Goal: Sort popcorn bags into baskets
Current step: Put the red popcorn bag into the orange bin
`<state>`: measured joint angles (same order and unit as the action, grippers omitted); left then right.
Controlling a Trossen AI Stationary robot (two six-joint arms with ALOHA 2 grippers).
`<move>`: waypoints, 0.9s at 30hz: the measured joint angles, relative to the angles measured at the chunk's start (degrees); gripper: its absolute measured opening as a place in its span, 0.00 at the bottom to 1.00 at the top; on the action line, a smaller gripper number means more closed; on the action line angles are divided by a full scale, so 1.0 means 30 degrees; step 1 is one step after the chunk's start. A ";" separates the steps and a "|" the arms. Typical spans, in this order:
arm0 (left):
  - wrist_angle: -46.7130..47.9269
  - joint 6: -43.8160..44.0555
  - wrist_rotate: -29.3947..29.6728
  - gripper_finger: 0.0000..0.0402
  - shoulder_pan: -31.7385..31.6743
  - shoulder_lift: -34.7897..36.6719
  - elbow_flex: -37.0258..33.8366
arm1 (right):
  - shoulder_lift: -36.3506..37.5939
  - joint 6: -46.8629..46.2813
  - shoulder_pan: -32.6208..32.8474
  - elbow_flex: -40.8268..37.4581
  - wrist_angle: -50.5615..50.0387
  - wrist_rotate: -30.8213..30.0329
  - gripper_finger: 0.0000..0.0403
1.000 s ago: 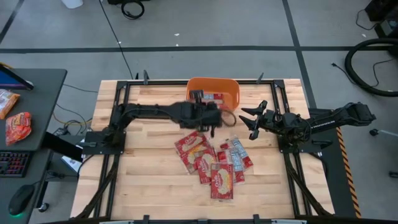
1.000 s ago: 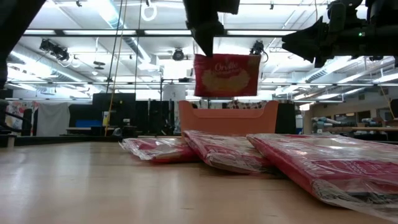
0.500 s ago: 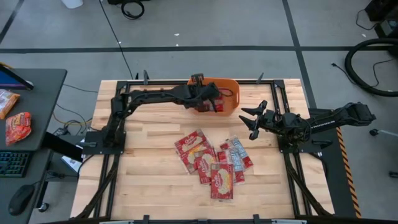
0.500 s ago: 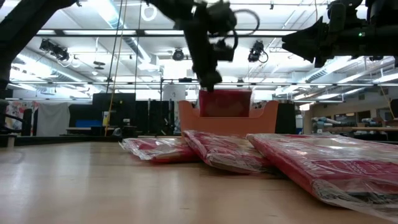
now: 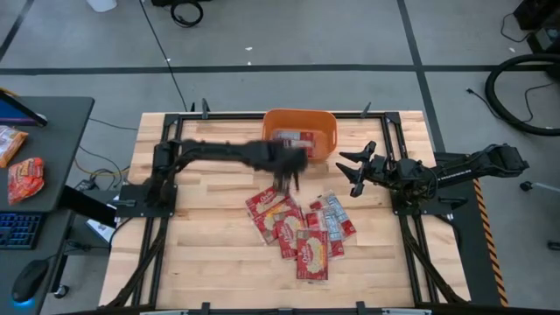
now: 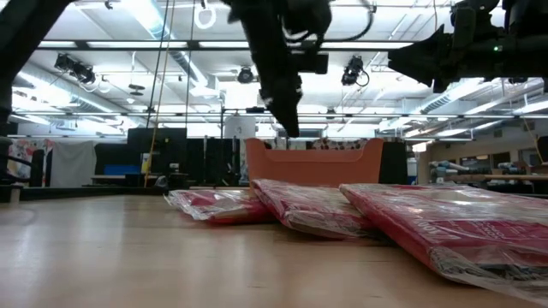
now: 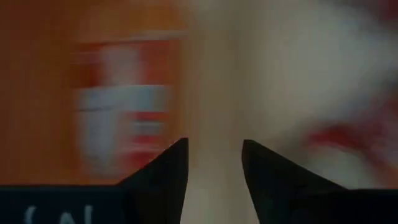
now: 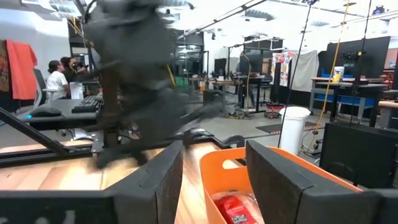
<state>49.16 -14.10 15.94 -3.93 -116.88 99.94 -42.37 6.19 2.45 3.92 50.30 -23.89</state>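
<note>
The orange basket (image 5: 325,131) stands at the table's far edge with popcorn bags (image 5: 293,138) lying in it. Several more red and cream popcorn bags (image 5: 297,229) lie flat in a loose pile on the wood in the table's middle. My left gripper (image 5: 293,181) moves blurred between the basket and the pile, above the table. Its fingers are open with nothing between them (image 7: 214,168). My right gripper (image 5: 351,171) hovers open to the right of the basket, fingers pointing toward the table's left, and holds nothing.
Black frame rails (image 5: 166,175) run along the table's left and right sides. A side desk (image 5: 35,166) with snack packets stands left of the table. Bare wood (image 5: 201,254) lies left of the pile.
My left gripper carried one popcorn bag toward the far edge, lowered it into the basket and let go. It has opened and swung back toward the near edge, passing empty between the basket and the pile. The bag now lies in the basket.
</note>
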 joint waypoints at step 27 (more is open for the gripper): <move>0.1767 0.8855 -0.2658 0.34 0.5534 0.1251 -0.6309 | 0.0000 -0.0653 0.0032 0.0000 0.0199 -0.0003 0.45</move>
<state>54.46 12.47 7.96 12.67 -113.13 81.01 -42.37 4.23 2.55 3.92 50.89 -23.89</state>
